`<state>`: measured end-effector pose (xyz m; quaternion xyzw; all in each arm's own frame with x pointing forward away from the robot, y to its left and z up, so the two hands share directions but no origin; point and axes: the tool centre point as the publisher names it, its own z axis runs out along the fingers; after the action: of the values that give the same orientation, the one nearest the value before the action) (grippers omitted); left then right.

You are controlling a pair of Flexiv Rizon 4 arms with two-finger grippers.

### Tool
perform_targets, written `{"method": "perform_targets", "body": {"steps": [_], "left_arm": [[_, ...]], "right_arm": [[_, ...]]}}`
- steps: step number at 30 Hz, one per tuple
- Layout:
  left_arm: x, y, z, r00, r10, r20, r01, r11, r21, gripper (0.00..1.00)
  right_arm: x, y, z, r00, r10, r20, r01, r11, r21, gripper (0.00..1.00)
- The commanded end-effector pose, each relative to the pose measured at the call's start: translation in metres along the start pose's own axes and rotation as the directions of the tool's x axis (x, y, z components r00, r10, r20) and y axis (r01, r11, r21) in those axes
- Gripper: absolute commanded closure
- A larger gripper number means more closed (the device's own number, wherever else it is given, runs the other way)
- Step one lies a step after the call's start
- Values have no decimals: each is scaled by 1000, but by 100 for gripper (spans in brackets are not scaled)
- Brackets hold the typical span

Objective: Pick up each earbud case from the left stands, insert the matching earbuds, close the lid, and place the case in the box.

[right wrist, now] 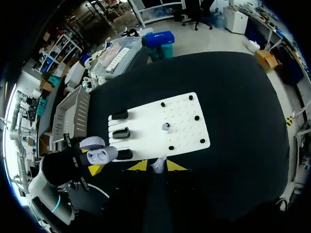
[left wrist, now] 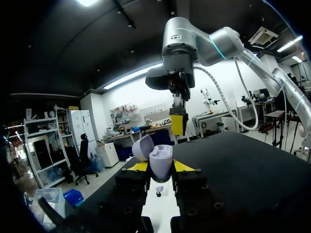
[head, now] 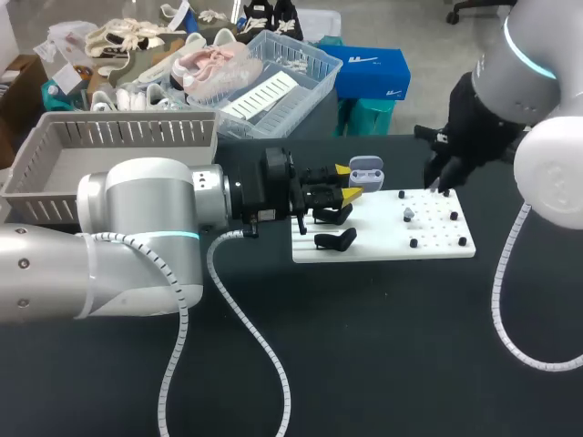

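While our left gripper (left wrist: 160,167) clamps the open earbud case (left wrist: 161,159) by its lower shell above the white board (head: 437,246), our right gripper (right wrist: 157,167) pinches one earbud (right wrist: 158,164). Both seem light, slick and hard, so flat sides suit gripping.

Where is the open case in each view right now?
Head: the case sits in the left claw, at the white board's far edge.
Left wrist: between that claw's yellow tips, lid open, above the board.
Right wrist: in the left claw, off the board's end with the black stands, aside from the right claw holding an earbud.
Shared landmark: the white board.
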<state>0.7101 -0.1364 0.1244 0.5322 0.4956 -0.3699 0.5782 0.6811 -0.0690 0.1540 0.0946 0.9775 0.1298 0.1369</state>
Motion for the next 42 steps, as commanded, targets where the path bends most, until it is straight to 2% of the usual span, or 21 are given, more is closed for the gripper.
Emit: {"method": "perform_targets", "body": {"steps": [1,4,8,16,21,28,34,42], "left_arm": [[0,0,0,1000,1,1,-1,1000,-4,100],[0,0,0,1000,1,1,-1,1000,-4,100],[0,0,0,1000,1,1,-1,1000,-4,100],[0,0,0,1000,1,1,-1,1000,-4,100],[0,0,0,1000,1,1,-1,1000,-4,100],[0,0,0,1000,1,1,-1,1000,-4,100],[0,0,0,1000,1,1,-1,1000,-4,100],[0,0,0,1000,1,1,-1,1000,-4,100]], "right_arm": [[14,12,-12,996,65,61,-68,997,39,100],[18,20,-19,987,138,76,-143,988,55,100],[22,33,-25,983,164,82,-166,986,28,100],[24,46,-25,957,266,116,-271,962,22,100],[21,52,-30,946,293,138,-301,953,44,100],[13,66,-30,951,278,135,-288,956,59,100],[9,73,-27,953,274,133,-281,959,42,100],[7,79,-21,919,354,174,-363,931,24,100]]}}
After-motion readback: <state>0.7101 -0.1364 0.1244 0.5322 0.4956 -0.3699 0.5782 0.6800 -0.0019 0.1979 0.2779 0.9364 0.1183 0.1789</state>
